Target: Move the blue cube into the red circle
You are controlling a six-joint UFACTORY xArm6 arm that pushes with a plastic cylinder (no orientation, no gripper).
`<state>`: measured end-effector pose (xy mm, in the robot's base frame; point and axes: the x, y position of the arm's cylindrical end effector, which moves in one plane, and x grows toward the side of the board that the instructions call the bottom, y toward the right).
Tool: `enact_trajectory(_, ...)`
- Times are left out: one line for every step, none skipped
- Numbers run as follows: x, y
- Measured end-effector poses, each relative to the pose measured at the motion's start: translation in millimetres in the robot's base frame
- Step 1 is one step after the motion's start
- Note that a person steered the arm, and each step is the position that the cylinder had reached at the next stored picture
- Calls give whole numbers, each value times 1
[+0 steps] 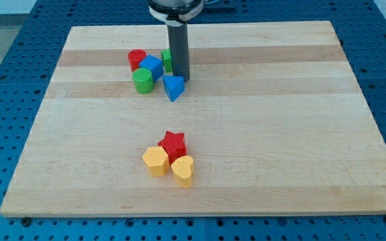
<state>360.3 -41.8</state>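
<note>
The blue cube (152,67) sits near the view's top, touching the red circle block (137,59) on its left and a green cylinder (143,81) just below it. My tip (180,79) stands to the right of the blue cube, with a small gap between them. It is right behind a blue triangular block (173,88) and in front of a green block (167,60) that the rod partly hides.
A red star (172,144), a yellow hexagon-like block (156,161) and a yellow heart-like block (183,171) cluster near the view's bottom centre. The wooden board (280,134) lies on a blue perforated table (5,100).
</note>
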Motion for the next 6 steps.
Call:
enact_trajectory(-14,0)
enact_trajectory(-24,-4)
enact_trajectory(-24,-19)
enact_trajectory(-16,-34)
enact_trajectory(-11,-42)
enact_trajectory(-11,-42)
